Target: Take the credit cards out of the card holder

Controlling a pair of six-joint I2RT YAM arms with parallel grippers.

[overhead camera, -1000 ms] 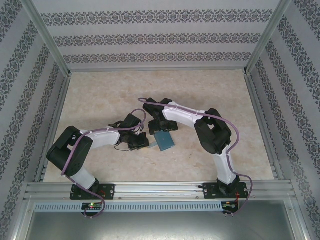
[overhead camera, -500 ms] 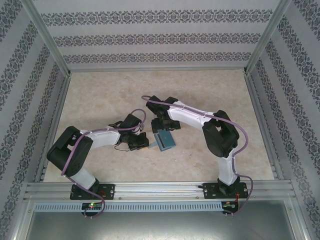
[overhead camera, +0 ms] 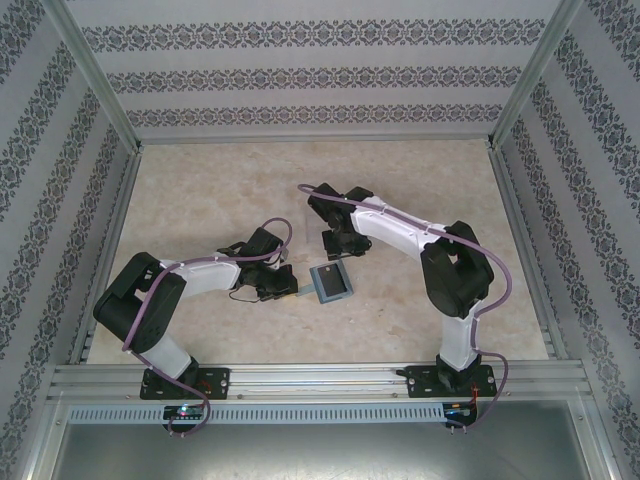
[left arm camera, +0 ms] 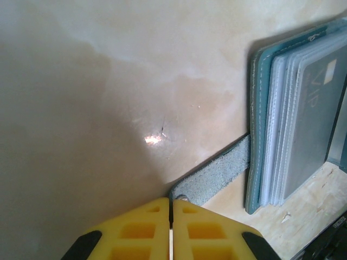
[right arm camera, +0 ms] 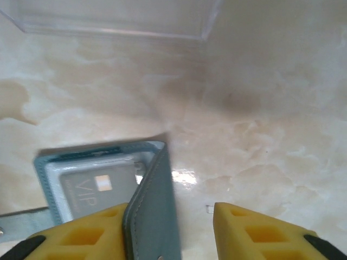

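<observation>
Two grippers at one open wallet (overhead camera: 329, 283). My left gripper (left arm camera: 171, 201) is clamped on the wallet's tab (left arm camera: 214, 177). My right gripper (right arm camera: 168, 208), jaws apart, has the wallet's raised cover (right arm camera: 154, 216) between them. I judge it best to push the cover clear, then pinch only the card (right arm camera: 95, 187) inside.

Left arm (overhead camera: 205, 275) and right arm (overhead camera: 395, 232): white link shells, black joint housings, purple cables (overhead camera: 210, 261) running alongside, black base plates (overhead camera: 185, 383). Claw fingers (left arm camera: 135, 233) are yellow with moulded rectangular recesses.
</observation>
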